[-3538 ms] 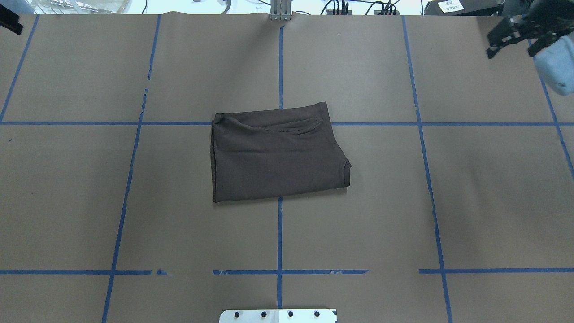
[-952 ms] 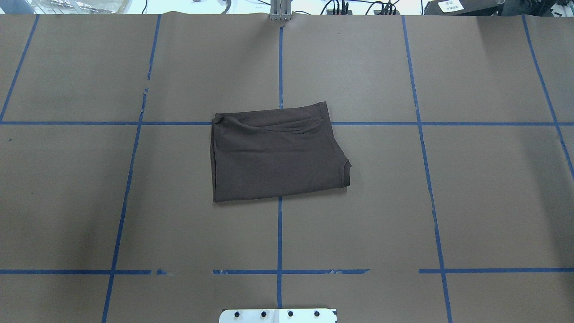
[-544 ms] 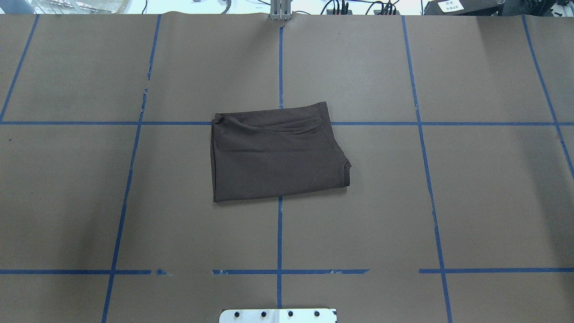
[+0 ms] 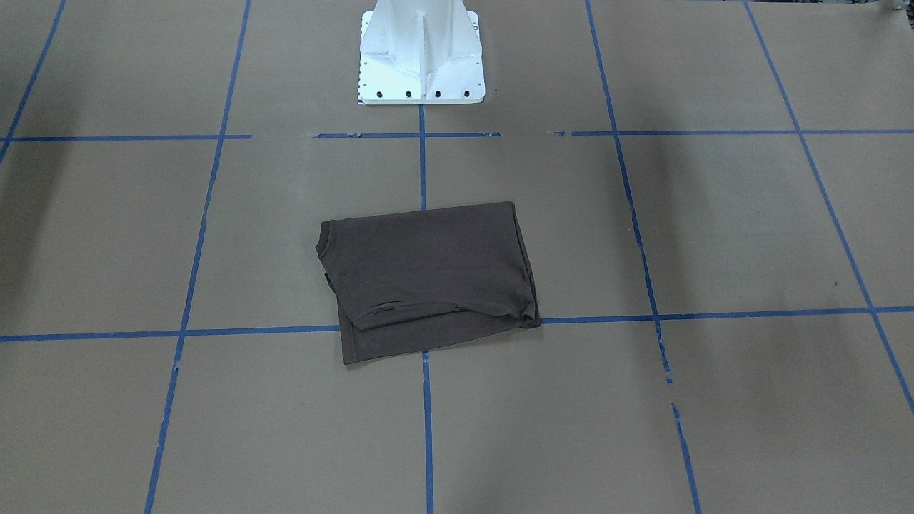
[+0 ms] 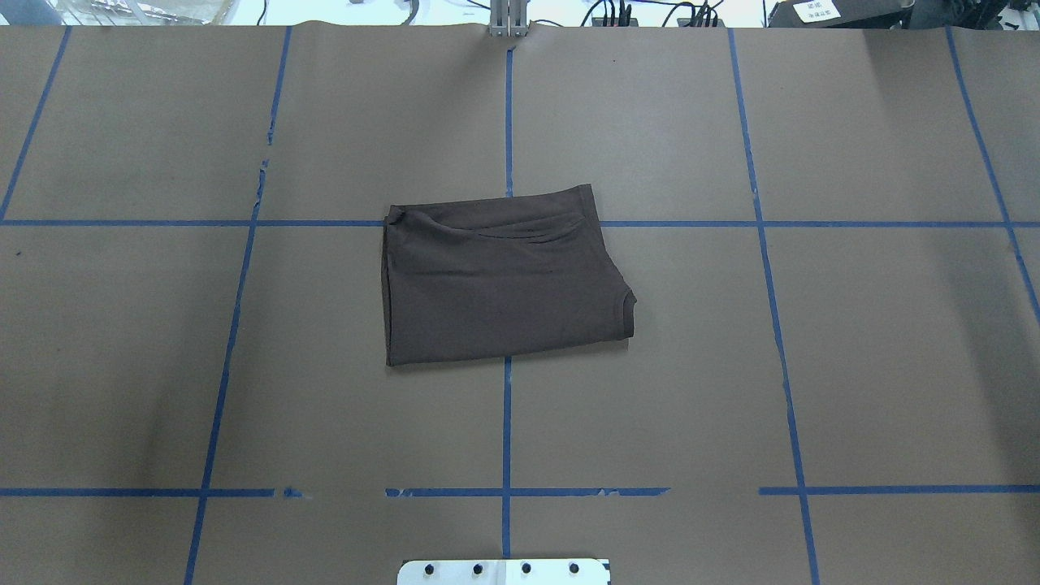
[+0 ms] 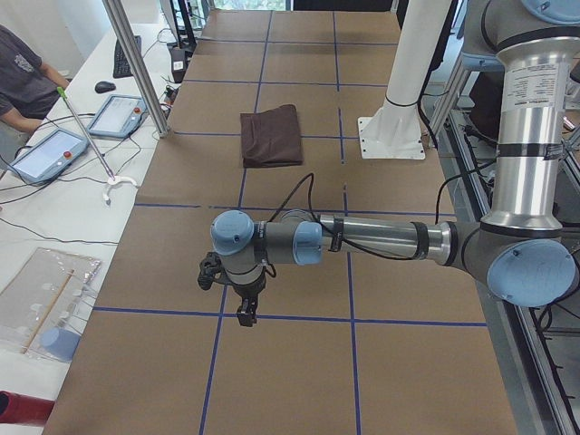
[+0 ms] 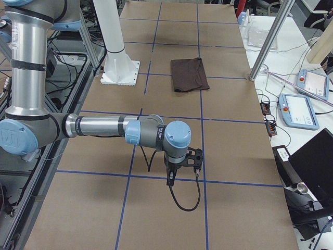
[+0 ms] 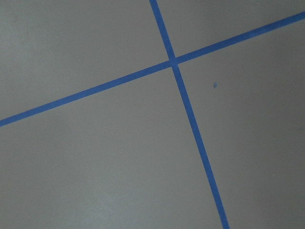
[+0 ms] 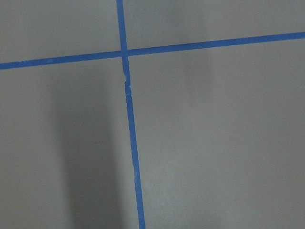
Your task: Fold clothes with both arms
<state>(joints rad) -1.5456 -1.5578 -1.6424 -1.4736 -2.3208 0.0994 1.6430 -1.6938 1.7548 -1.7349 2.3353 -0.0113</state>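
T-shirt (image 5: 500, 280): one, folded, flat on the bench (image 5: 812, 366), well apart from both grippers.
Left gripper (image 6: 241, 308): one, above bare bench; I cannot tell whether it is released or clenched.
Right gripper (image 7: 170, 177): one, the same.

The left arm (image 6: 381, 237) and right arm (image 7: 99, 126) are showing silver-grey tubes, light-blue joint caps and looping black cables; the white pedestal (image 4: 421, 50) is bearing dark screws.

Blue tape lines (image 5: 507, 422) cross the brown paper (image 5: 894, 325) bearing a white pedestal (image 4: 421, 50).
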